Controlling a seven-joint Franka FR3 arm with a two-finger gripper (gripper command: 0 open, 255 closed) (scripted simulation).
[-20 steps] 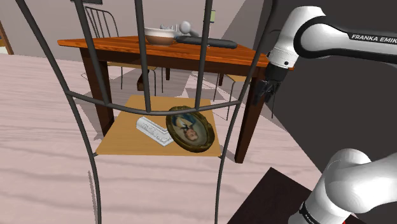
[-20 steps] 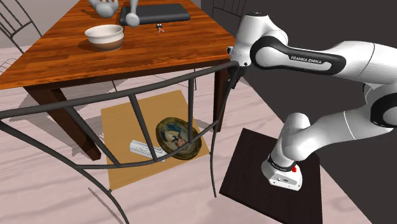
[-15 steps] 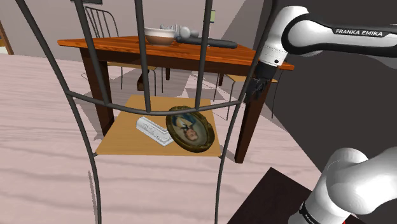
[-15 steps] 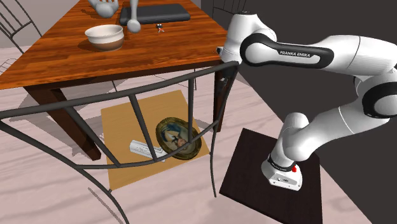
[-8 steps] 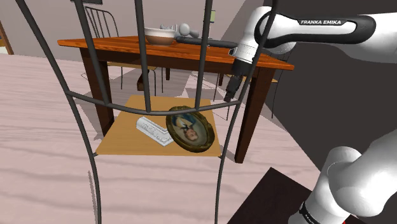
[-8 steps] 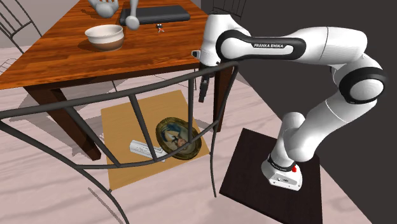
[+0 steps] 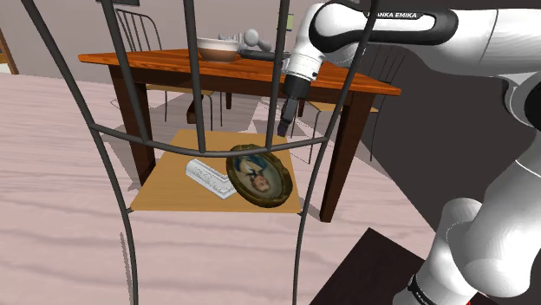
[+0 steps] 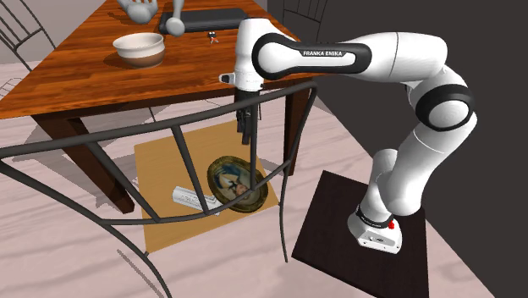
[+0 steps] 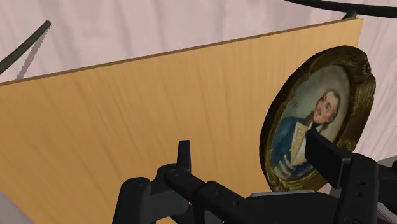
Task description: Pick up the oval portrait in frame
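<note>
The oval portrait [image 7: 258, 176] shows a man in a blue coat inside a dark gilt frame. It rests tilted on the flat wooden seat of a wire-backed chair, beside a white flat object [image 7: 208, 175]. My gripper [image 7: 283, 126] hangs pointing down, above the portrait and a little behind it, not touching it. From the second exterior view the gripper [image 8: 247, 135] sits just over the portrait [image 8: 236, 184]. In the wrist view the fingers [image 9: 184, 156] stand apart with nothing between them, and the portrait [image 9: 315, 118] lies off to one side.
A wooden table [image 7: 173, 68] carries a bowl [image 8: 140, 49] and a black flat object [image 8: 207, 17]. Its dark leg [image 7: 340, 165] stands close to the chair seat. A wire chair back [image 7: 199, 139] crosses the foreground. My stand [image 8: 364, 233] sits at the lower right.
The arm has swung toward the shoulder view's left. The gripper moved from beside the table's corner leg to above the portrait and dropped slightly. The portrait has not moved.
</note>
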